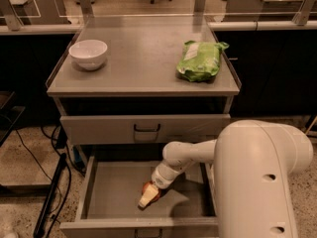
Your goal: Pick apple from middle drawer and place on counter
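Observation:
The middle drawer (111, 195) is pulled out below the cabinet, its grey floor showing. Inside it, near the middle, lies the apple (147, 187), of which only a small red-orange patch shows. My gripper (146, 197) reaches down into the drawer from the right and sits right over the apple, hiding most of it. Above, the counter (143, 58) is a flat grey top with low side rims.
A white bowl (88, 53) stands on the counter's left and a green bag (200, 61) lies on its right. The top drawer (146, 129) is closed. My white arm housing (257, 182) fills the lower right. Cables (49, 202) run along the floor at the left.

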Robot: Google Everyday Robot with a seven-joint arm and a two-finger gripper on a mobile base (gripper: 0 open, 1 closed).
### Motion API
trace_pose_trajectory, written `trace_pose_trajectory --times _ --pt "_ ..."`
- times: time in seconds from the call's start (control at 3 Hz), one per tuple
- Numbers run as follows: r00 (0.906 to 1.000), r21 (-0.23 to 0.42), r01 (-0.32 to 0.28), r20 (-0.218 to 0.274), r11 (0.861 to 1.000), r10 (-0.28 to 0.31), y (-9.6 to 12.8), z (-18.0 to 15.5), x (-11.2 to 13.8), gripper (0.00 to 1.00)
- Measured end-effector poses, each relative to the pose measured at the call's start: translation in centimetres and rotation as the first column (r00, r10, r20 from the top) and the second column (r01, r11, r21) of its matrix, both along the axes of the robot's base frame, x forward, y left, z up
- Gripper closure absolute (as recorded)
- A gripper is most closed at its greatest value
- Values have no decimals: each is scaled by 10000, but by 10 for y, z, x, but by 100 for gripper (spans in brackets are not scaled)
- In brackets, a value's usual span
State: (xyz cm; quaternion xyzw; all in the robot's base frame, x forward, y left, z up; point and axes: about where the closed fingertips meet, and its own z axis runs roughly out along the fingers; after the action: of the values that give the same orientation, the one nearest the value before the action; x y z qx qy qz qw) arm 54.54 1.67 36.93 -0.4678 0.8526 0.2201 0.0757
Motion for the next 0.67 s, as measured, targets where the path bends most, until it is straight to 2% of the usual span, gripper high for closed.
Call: trace_pose_trajectory --times 0.67 --pt "10000 0 -1 -1 10000 1 0 0 0 65"
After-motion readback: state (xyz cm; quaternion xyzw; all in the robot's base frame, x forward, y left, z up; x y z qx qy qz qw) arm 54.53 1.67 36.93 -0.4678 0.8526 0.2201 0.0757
